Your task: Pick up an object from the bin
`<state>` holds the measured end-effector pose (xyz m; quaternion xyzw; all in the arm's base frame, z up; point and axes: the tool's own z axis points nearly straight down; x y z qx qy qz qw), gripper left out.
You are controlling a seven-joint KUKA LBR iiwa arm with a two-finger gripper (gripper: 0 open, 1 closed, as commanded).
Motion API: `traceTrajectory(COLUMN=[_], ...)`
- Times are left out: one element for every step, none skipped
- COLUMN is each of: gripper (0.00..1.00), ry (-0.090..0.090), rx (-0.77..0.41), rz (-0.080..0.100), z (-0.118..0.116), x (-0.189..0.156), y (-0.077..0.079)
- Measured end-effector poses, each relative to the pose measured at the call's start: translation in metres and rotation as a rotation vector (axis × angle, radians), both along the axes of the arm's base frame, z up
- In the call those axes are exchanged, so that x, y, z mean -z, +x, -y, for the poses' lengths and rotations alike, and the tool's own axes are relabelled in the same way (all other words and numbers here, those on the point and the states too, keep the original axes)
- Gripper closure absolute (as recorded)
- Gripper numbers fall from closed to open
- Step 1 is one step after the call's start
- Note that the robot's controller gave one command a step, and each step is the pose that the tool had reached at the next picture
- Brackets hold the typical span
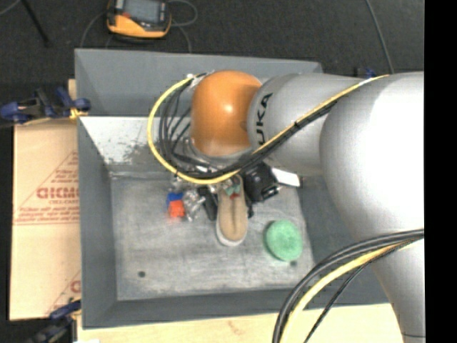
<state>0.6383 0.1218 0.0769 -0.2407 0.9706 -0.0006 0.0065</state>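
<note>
**Settle on one target before going down**

The arm's orange wrist cover [223,113] hangs over the middle of the bin [96,191] and hides most of what I need. I cannot tell whether the fingers [207,197] are open or closed, or whether anything sits between them. Nearest to them is a tan oblong piece [233,224], lying flat on the bin floor with its far end running under the wrist. Just to the camera's left of it is a small red and blue thing [175,207]. A green rounded lump [283,239] lies near on the other side, apart from the tan piece. A black block [260,183] sits close under the arm.

As I judge it, the tan piece is the sensible pick, being closest. I would centre over its narrow width and turn the wrist so the closing direction crosses it. Then I would go straight down until near the floor and close gently. The risk is clipping the red and blue thing or the black block, so I would keep off both and lift vertically.
</note>
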Motion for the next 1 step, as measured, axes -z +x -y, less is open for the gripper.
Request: traceTrajectory(gripper=[1.00], ry=[0.000], rx=[-0.023], rz=[-0.001], z=[0.0066], x=[-0.1648], y=[-0.0103])
